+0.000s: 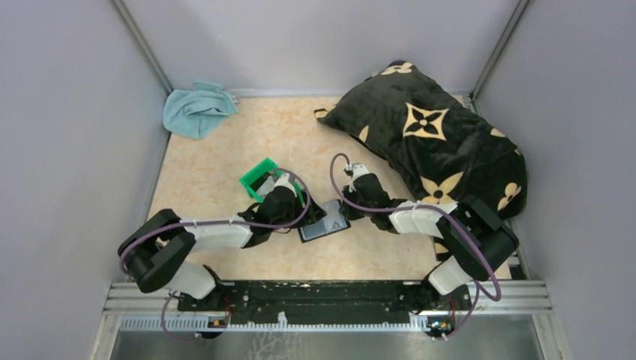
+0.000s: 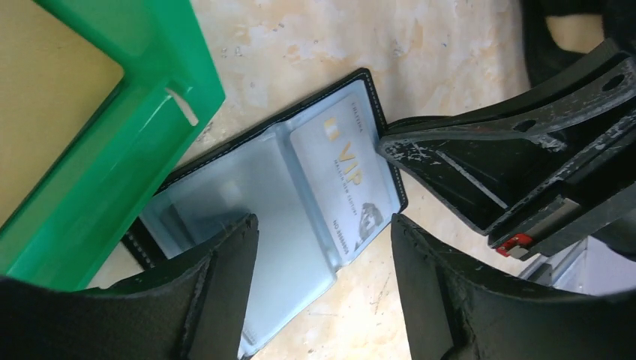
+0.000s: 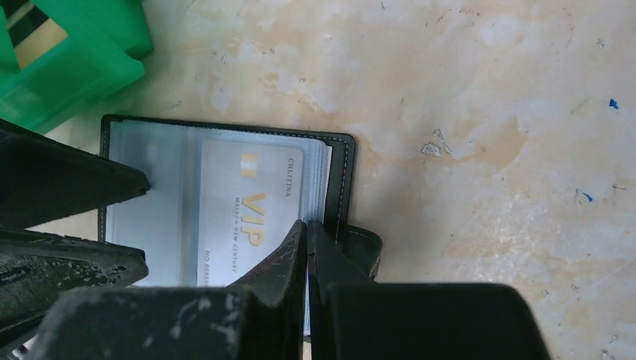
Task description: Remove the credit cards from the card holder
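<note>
Extraction step: right gripper (image 3: 307,225) pinched together at three-o'clock edge of credit card (image 3: 247,187), grip unconfirmed; left gripper (image 2: 322,221) apart, straddling card holder (image 3: 341,161). Next I'd pull outward.

Card holder (image 2: 255,187): black outer with pale stitching along the edge and glossy grey-blue inner panels; the credit card (image 2: 346,184) showing in its sleeve is pale grey-white with gold "VIP" lettering and a small gold square. Just beside the card holder, the bin (image 2: 135,127) is bright green, and the table (image 2: 420,52) under it is mottled beige with orange-cream blotches. Beyond the card holder, the pillow (image 1: 435,142) is black with tan flower-and-star motifs; well apart from it, the cloth (image 1: 196,110) is light blue.
</note>
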You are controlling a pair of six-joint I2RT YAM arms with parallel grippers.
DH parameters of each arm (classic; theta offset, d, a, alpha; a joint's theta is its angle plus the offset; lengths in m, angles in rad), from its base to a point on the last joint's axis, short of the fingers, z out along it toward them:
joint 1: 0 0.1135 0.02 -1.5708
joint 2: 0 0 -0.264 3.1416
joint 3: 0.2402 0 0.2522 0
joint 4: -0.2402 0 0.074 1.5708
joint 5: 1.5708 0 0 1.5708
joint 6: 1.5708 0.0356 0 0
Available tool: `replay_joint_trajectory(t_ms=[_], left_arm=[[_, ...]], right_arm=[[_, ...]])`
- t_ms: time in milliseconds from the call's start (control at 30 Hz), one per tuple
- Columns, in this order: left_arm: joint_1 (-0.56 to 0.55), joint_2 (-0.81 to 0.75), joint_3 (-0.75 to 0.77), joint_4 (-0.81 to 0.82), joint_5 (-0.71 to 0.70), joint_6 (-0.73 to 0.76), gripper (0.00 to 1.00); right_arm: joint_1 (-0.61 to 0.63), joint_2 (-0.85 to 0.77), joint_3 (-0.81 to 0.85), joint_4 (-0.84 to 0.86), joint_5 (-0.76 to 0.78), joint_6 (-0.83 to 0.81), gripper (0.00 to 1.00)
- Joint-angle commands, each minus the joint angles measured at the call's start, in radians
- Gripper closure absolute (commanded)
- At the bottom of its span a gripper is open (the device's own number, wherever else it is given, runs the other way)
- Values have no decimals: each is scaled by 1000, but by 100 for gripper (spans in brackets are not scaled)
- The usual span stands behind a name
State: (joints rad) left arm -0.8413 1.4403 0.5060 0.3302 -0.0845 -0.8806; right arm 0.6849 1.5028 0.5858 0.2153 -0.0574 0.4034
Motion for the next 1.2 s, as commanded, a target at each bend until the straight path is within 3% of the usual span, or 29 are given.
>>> replay_joint_trajectory(t_ms=[0, 167, 400, 767, 1167], left_arm=[[1, 52, -10, 108, 38, -60, 29], [1, 80, 4, 111, 66, -77, 29], [1, 56, -5, 152, 99, -78, 29], [8, 143, -36, 278, 190, -131, 33], [75, 41, -103, 348, 248, -175, 41]], right_arm=[[-11, 25, -43, 101, -4, 47, 100], [-2, 19, -147, 212, -79, 110, 100], [25, -39, -196, 215, -65, 140, 100], [25, -65, -199, 196, -48, 139, 100], [25, -35, -228, 225, -45, 155, 100]])
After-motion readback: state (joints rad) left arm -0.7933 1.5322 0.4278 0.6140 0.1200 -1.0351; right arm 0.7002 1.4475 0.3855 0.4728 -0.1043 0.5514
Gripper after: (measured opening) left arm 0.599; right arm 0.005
